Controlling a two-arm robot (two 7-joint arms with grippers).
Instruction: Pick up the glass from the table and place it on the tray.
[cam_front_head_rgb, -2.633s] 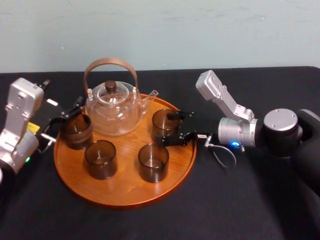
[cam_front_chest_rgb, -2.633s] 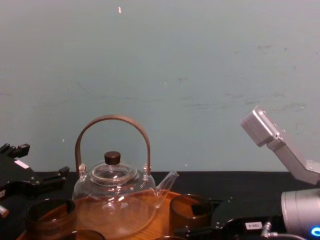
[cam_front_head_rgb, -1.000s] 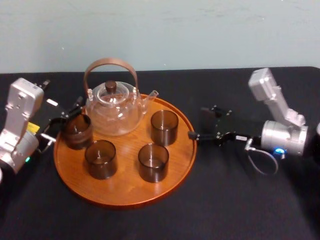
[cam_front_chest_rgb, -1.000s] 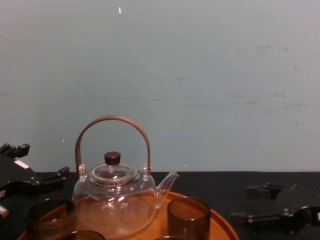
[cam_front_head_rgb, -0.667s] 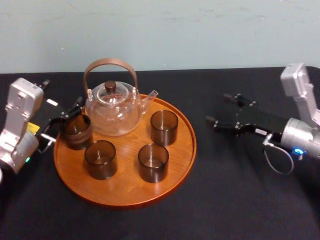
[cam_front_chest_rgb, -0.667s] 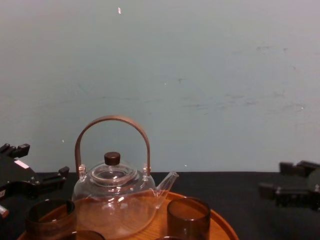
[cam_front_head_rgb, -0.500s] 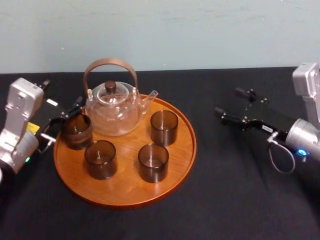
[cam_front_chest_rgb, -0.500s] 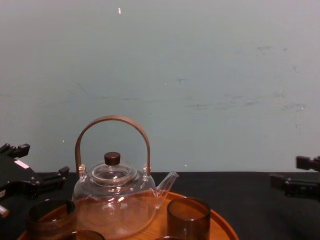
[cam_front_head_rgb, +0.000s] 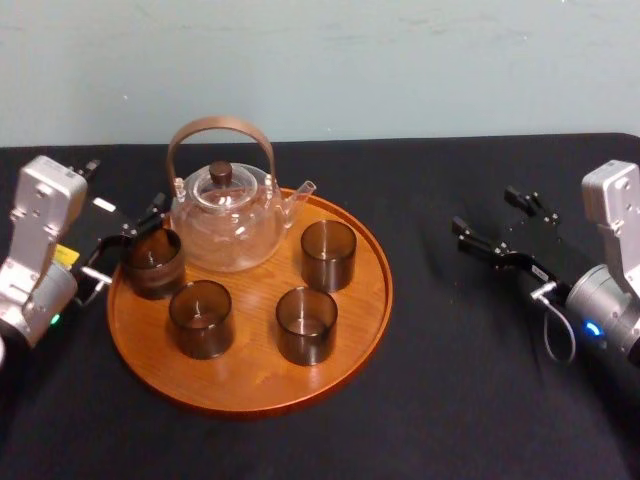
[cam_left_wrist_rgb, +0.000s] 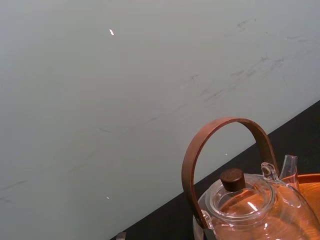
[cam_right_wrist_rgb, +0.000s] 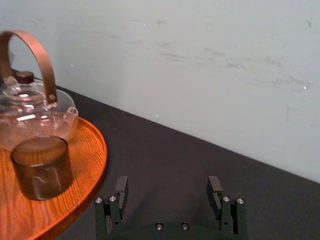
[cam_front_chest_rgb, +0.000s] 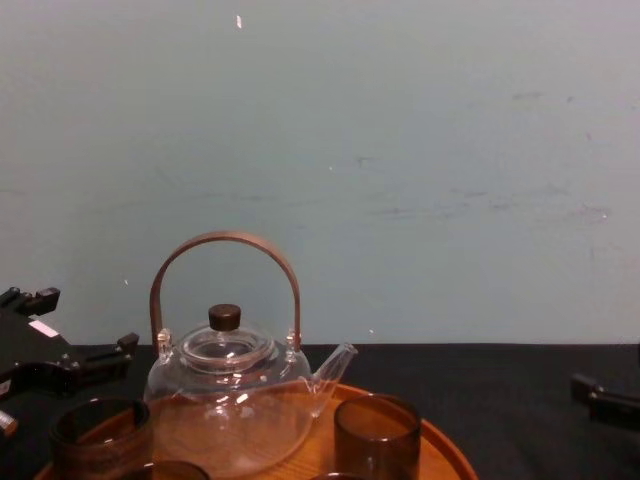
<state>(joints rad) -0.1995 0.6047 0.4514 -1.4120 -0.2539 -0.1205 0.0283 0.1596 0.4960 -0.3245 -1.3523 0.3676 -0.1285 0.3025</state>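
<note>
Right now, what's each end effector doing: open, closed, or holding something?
Left end effector: open, empty, beside a glass at the left edge of the tray.
Right end effector: open, empty, over the table.

- Setting: staged robot test bench in a lab-type room.
- Evidence: table (cam_front_head_rgb: 450, 420) draped in plain black cloth.
- Evidence: bare, scuffed pale wall (cam_front_chest_rgb: 400, 150) directly behind it.
</note>
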